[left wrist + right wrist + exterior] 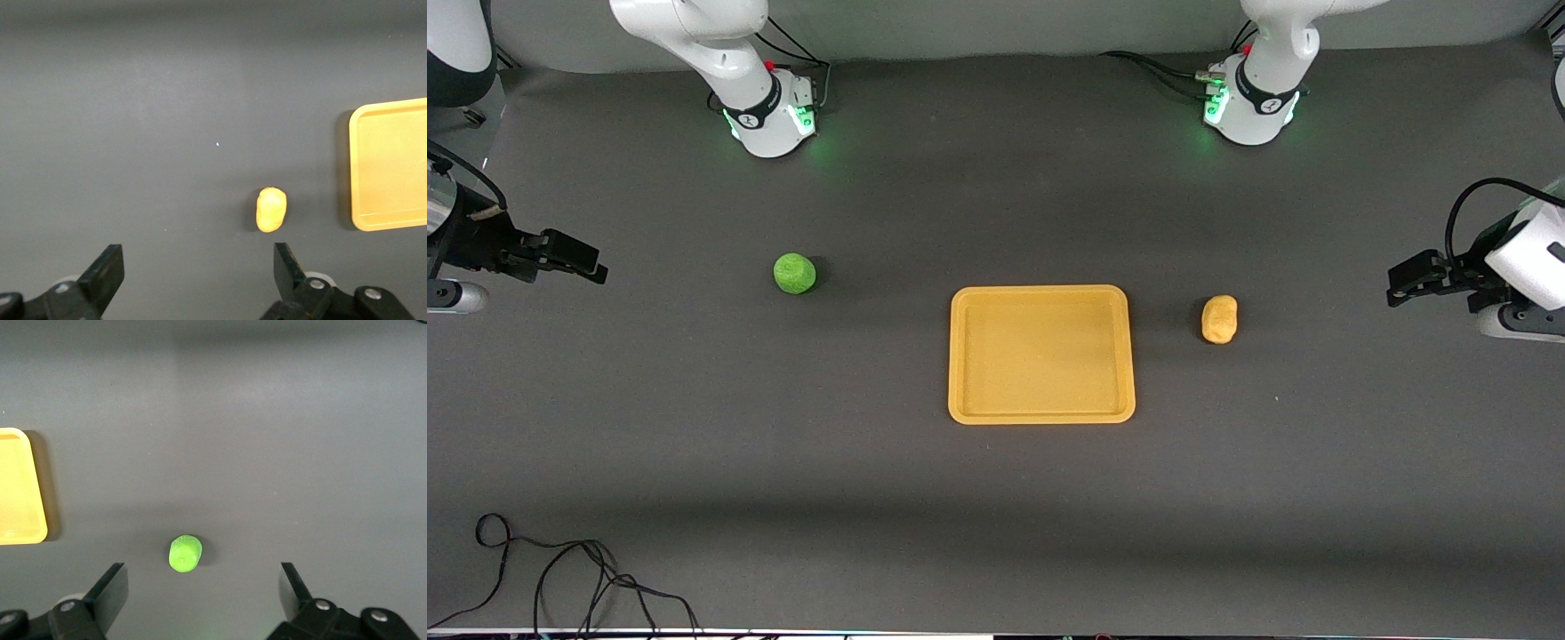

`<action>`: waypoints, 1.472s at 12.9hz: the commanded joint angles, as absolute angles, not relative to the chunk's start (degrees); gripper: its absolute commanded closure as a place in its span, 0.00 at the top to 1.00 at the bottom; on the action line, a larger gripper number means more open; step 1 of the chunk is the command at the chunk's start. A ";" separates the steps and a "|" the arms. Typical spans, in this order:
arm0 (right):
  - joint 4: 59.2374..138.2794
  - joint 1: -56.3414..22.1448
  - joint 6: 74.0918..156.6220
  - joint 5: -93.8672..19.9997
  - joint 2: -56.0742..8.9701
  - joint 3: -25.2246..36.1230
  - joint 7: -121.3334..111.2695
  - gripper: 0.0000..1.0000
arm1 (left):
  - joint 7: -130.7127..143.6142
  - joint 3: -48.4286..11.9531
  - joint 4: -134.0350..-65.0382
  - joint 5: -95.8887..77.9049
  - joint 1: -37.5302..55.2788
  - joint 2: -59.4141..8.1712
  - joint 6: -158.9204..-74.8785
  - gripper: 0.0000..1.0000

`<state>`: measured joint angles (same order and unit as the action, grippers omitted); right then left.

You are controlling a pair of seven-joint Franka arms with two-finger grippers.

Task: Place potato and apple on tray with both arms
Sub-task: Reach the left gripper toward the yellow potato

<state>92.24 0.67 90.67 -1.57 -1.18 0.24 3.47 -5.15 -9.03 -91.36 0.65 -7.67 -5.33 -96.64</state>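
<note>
The yellow-orange tray (1040,391) lies flat in the middle of the table, with nothing on it. The green apple (794,273) sits on the table toward the right arm's end, apart from the tray. The potato (1219,319) lies toward the left arm's end, beside the tray. My right gripper (594,267) hangs open and empty over the right arm's end of the table; its wrist view shows the apple (185,553) and a tray edge (17,487). My left gripper (1394,289) hangs open and empty over the left arm's end; its wrist view shows the potato (271,209) and the tray (390,167).
The two arm bases (769,116) (1249,107) stand at the table edge farthest from the front camera. A loose black cable (560,578) lies at the edge nearest that camera, toward the right arm's end. The table cover is dark grey.
</note>
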 commanded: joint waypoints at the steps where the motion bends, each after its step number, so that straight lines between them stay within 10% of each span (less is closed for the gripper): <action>1: 92.72 0.70 91.05 -2.73 -0.27 0.35 3.25 1.00 | -7.03 -8.88 -90.70 2.54 -7.99 -5.10 -94.84 1.00; 10: 92.37 0.53 91.14 -2.46 -0.70 0.09 2.72 1.00 | -6.50 -9.31 -95.17 2.20 -7.30 -6.06 -96.41 1.00; 19: 92.46 0.53 91.67 -2.37 -0.97 0.09 2.72 1.00 | -2.38 -9.49 -101.83 -3.87 5.54 -20.92 -103.37 1.00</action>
